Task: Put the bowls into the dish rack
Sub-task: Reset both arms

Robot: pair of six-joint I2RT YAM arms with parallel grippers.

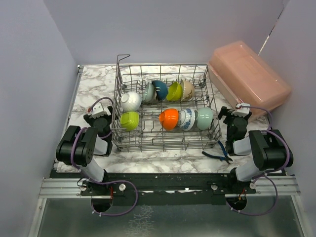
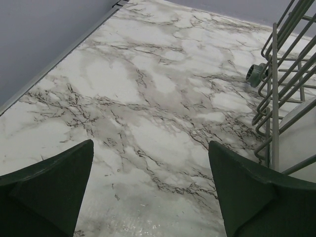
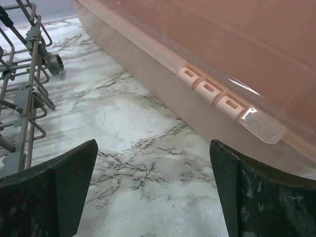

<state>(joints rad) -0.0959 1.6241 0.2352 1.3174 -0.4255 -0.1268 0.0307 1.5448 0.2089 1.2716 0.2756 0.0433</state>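
Dish rack point(image 1: 148, 141) of bowls point(image 1: 169, 118) between the two wide-open jaws

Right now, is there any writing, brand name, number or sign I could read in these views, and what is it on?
No readable text in any view.
pink plastic box: blank, only plain clips, no label.
blue-patterned bowl: decoration, not letters.
dish rack: bare wire, no tag.
left gripper and right gripper: plain dark fingers, unmarked.
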